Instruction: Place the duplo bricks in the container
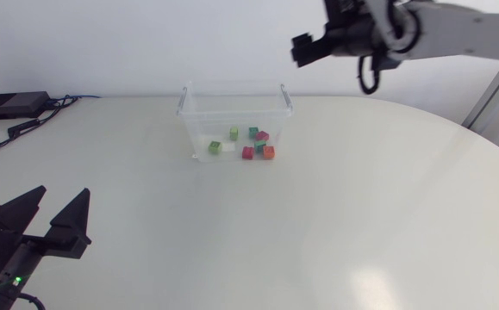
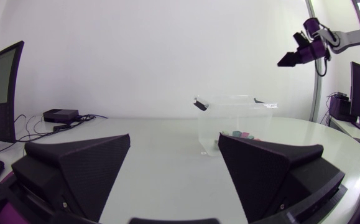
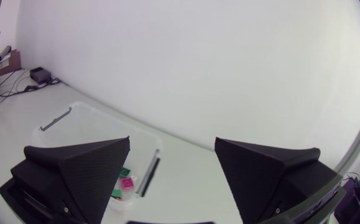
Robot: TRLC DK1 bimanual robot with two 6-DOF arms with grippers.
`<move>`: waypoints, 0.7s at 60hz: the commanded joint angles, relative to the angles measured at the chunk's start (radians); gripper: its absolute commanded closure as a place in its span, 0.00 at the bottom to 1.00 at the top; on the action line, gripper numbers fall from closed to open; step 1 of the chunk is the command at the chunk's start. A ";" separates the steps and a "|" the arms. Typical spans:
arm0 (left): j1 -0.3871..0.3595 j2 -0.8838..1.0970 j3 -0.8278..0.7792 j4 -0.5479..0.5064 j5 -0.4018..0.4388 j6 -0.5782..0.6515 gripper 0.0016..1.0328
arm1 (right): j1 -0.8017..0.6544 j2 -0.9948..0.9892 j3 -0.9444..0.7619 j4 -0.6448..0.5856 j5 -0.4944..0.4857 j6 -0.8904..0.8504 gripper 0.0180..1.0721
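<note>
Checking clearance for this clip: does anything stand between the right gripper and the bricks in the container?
Nothing visible does. The right gripper hangs open above the open-topped container, whose bricks lie on its floor.

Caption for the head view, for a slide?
Duplo bricks in the clear container; left hand and right hand open, empty.

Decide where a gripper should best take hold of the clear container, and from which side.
Likely a long side wall of the container at its rim, coming down from above: it stands upright with no lid, so one finger fits inside, one outside. Keep above the bricks on its floor.
</note>
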 commanded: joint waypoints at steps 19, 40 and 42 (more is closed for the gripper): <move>0.007 -0.012 -0.021 0.017 0.010 -0.024 0.04 | -0.287 -0.561 -0.592 0.149 -0.089 0.006 0.04; 0.007 -0.012 -0.021 0.017 0.010 -0.024 0.04 | -0.383 -1.029 -1.049 0.179 -0.089 0.047 0.04; 0.007 -0.012 -0.021 0.016 0.010 -0.024 0.04 | -0.383 -1.062 -1.080 0.170 -0.089 0.049 0.04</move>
